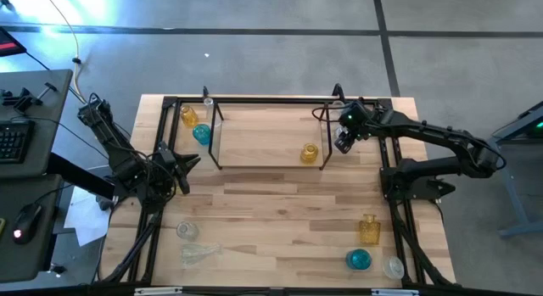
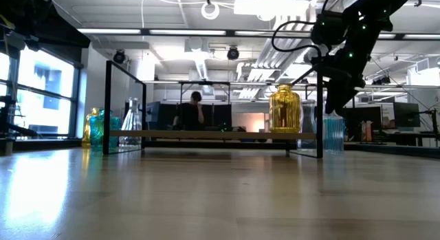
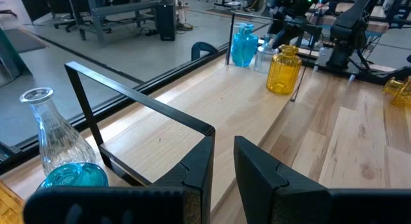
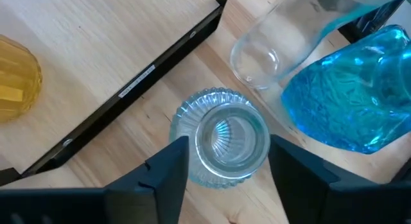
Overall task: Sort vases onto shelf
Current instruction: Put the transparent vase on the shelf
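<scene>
Past the table's left edge sits a dark desk (image 1: pixel 34 143) with a keyboard and a mouse, over a grey concrete floor. The table (image 1: pixel 280 228) is pale wood planks edged by a black frame. The left gripper (image 1: pixel 188 163) is raised beside the shelf's left end, its fingers (image 3: pixel 199 166) drawn close with only a thin gap and nothing between them. Near the table's front left corner lie two clear vases (image 1: pixel 193 243). Outside the shelf's left end stand a yellow vase (image 1: pixel 188 116), a blue one (image 1: pixel 202 133) and a clear flask (image 3: pixel 54 131).

The shelf (image 1: pixel 271 135), thin black rods over a light wood floor, spans the table's far middle, and an amber vase (image 1: pixel 310 153) stands on its floor near the right end. Just beyond that end the right gripper (image 4: pixel 221 156) is poised over a ribbed clear vase (image 4: pixel 221 137), fingers spread to either side of it, with a blue vase (image 4: pixel 347 95) and a clear glass (image 4: pixel 263 47) close by. At the front right stand an amber bottle (image 1: pixel 368 230), a blue vase (image 1: pixel 359 259) and a clear one (image 1: pixel 393 267).

Behind the table lies an open office with ceiling lights, and a person (image 2: pixel 189 113) sits at a desk in the distance.
</scene>
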